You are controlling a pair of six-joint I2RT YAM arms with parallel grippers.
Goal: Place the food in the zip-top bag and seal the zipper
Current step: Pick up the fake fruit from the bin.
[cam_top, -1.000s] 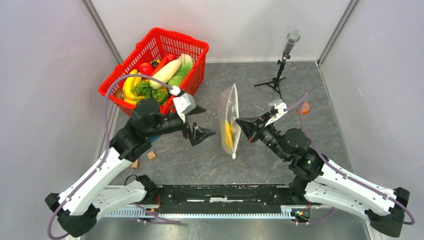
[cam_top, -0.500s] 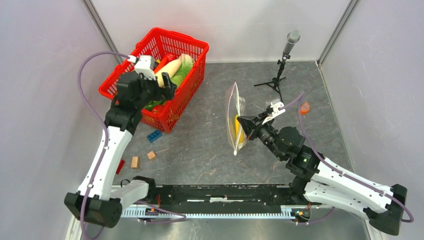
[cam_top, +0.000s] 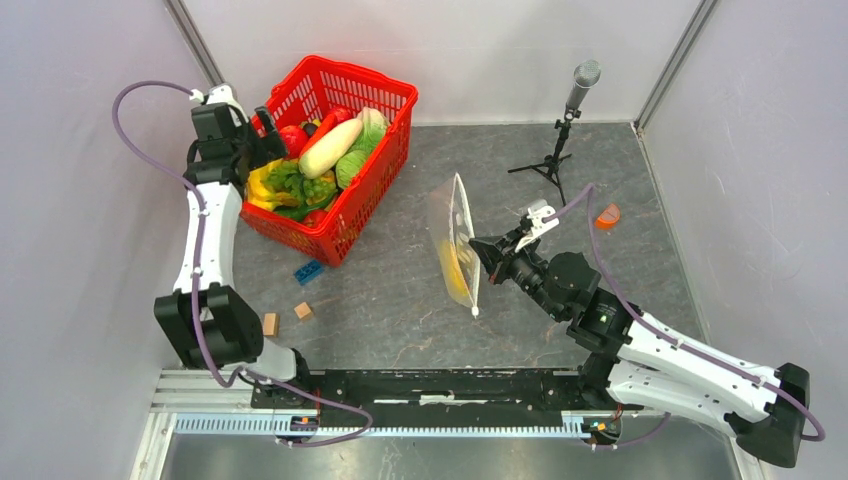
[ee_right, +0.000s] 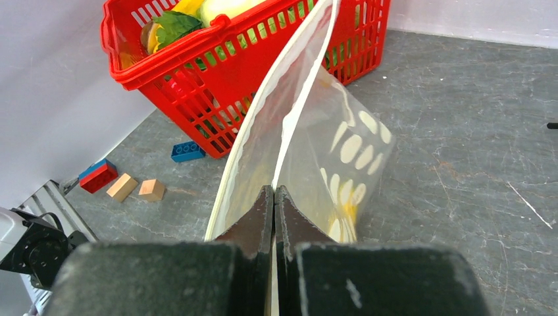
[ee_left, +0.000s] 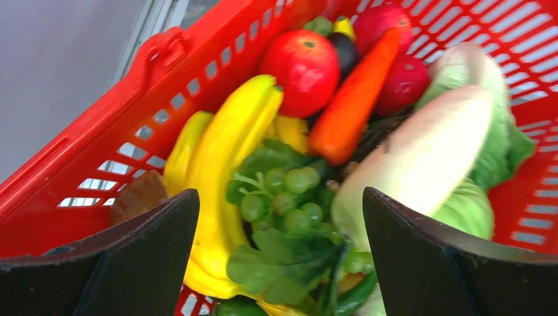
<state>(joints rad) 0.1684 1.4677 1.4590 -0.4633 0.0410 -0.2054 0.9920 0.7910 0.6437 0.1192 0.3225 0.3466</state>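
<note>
The food lies in a red basket (cam_top: 377,85): yellow bananas (ee_left: 224,151), a red tomato (ee_left: 306,62), an orange carrot (ee_left: 352,105), green grapes (ee_left: 283,197) and a pale radish (ee_left: 421,158). My left gripper (ee_left: 279,193) hovers open over the basket's left side (cam_top: 265,128), with nothing between its fingers. My right gripper (ee_right: 273,189) is shut on the zip-top bag (ee_right: 316,125), pinching one lip at its whitish zipper (ee_right: 299,99). It holds the bag upright in mid-table (cam_top: 455,240). The bag's mouth gapes towards the left. A yellow piece (cam_top: 455,272) sits inside the bag.
A blue brick (cam_top: 308,271) and two wooden cubes (cam_top: 303,310) (cam_top: 269,323) lie on the table in front of the basket. A red-and-blue brick (ee_right: 99,176) is near them. A microphone on a small tripod (cam_top: 570,110) stands at the back right, with an orange disc (cam_top: 607,214) beside it.
My left arm has swung from beside the bag back over the basket, staying open. My right gripper has kept its hold and shifted the bag slightly.
</note>
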